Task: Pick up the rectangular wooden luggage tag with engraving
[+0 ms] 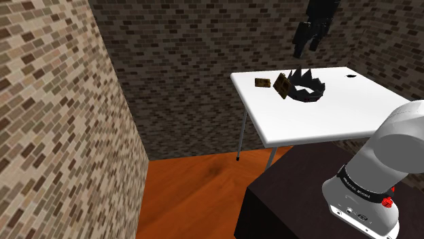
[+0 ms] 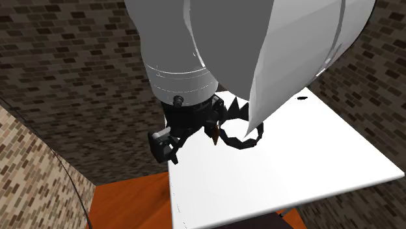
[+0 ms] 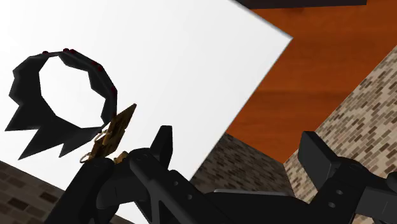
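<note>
Plainly, the gripper (image 3: pixel 238 137) is seen with its two black fingers spread wide apart, and nothing is held between them. In the shoulder view it is hung well above the far part of the white table (image 1: pixel 353 112), apart from everything on it. The brown luggage tag (image 1: pixel 282 85) is found on the table's far side, tipped up on an edge and tilted. A black spiked crown (image 1: pixel 309 92) is set just to its right in the shoulder view; whether the two touch cannot be told. A smaller brown piece (image 1: pixel 261 82) is laid just to the tag's left, near the table's left edge. Brick walls (image 1: pixel 54 122) and an orange-brown floor (image 1: pixel 197 197) are seen around the table.
</note>
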You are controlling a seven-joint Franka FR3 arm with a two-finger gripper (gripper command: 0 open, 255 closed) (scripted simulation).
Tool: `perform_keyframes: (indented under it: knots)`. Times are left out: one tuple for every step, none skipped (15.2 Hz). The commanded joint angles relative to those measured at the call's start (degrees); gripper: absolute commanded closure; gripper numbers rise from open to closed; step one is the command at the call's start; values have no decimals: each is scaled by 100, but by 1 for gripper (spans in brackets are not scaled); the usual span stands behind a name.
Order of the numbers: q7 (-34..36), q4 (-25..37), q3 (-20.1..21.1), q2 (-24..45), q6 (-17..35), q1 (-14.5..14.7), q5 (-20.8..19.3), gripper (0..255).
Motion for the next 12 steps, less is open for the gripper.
perform_keyframes:
  knots:
    - [0, 0, 0, 0, 0, 0, 0, 0]
    - [28, 5, -76, 157, 140, -58, -4, 0]
    - [55, 15, -152, 317, 277, -114, -6, 0]
    - [80, 30, -228, 480, 413, -168, -4, 0]
    - [104, 50, -304, 646, 545, -220, 1, 0]
    - [126, 75, -381, 814, 675, -270, 9, 0]
    - [146, 105, -459, 985, 802, -319, 22, 0]
    - [163, 139, -537, 1158, 926, -365, 38, 0]
    - [179, 178, -615, 1333, 1048, -409, 58, 0]
    - [191, 222, -693, 1510, 1165, -452, 84, 0]
    - [201, 270, -772, 1689, 1280, -493, 114, 0]
    - [208, 322, -851, 1869, 1391, -532, 150, 0]
